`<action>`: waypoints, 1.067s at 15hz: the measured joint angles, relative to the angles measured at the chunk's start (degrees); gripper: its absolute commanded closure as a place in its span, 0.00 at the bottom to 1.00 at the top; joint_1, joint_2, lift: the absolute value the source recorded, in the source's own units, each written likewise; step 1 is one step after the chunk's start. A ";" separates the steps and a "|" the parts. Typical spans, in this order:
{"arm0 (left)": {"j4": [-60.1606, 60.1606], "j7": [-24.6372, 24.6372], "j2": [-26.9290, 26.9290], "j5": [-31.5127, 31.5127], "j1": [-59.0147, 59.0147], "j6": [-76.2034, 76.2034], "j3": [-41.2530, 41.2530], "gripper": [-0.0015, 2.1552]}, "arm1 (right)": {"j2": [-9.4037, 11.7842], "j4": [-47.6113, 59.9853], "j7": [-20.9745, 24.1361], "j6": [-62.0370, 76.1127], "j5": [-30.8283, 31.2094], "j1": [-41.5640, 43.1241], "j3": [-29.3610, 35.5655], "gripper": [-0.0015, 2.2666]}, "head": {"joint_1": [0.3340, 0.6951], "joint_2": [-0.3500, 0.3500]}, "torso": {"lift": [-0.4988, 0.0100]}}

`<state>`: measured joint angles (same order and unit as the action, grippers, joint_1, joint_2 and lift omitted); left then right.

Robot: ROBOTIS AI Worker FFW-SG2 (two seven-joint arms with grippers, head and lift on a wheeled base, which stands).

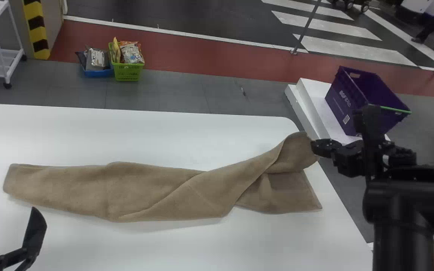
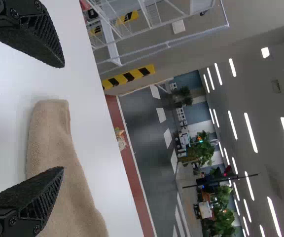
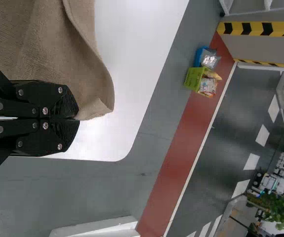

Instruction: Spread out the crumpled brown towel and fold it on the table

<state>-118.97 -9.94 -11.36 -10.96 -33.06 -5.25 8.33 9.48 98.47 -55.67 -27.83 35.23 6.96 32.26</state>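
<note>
The brown towel [image 1: 156,192] lies lengthwise across the white table as a long, loosely folded strip, twisted toward its right end. At that end my right gripper [image 1: 314,146] holds the towel's raised upper corner. In the right wrist view the right gripper [image 3: 78,119] is shut on the edge of the towel [image 3: 58,49]. My left gripper [image 1: 34,235] is over the table at the lower left, just in front of the towel's left end and apart from it. Seen from the left wrist, the left gripper [image 2: 63,117] stands open, with the towel [image 2: 58,143] lying beyond its fingers.
The white table's [image 1: 126,131] right edge runs close beside the held corner. Past it, a purple crate [image 1: 352,98] stands on a white platform [image 1: 307,98]. Green [image 1: 128,71] and blue [image 1: 98,72] baskets sit on the floor behind, near a white rack [image 1: 2,49].
</note>
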 measured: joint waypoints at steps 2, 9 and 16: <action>0.05 0.32 -1.10 0.52 -0.55 0.98 -0.72 0.03 | -2.01 3.85 0.38 7.57 -4.38 -6.74 2.74 0.86 | 1.00 0.03 | 0.73; 1.18 4.68 -2.76 0.97 -0.68 5.17 0.27 0.07 | -3.10 4.96 3.27 20.64 -9.34 -18.62 7.16 0.86 | 1.00 0.00 | 0.73; 6.67 7.29 -3.39 -3.87 3.66 7.84 6.00 0.07 | -4.74 8.92 3.19 25.37 -10.65 -25.45 6.97 0.86 | 1.00 0.00 | 0.73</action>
<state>-112.31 -2.65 -14.76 -14.83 -29.40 2.59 14.34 4.74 107.39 -52.48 -2.45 24.59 -18.49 39.24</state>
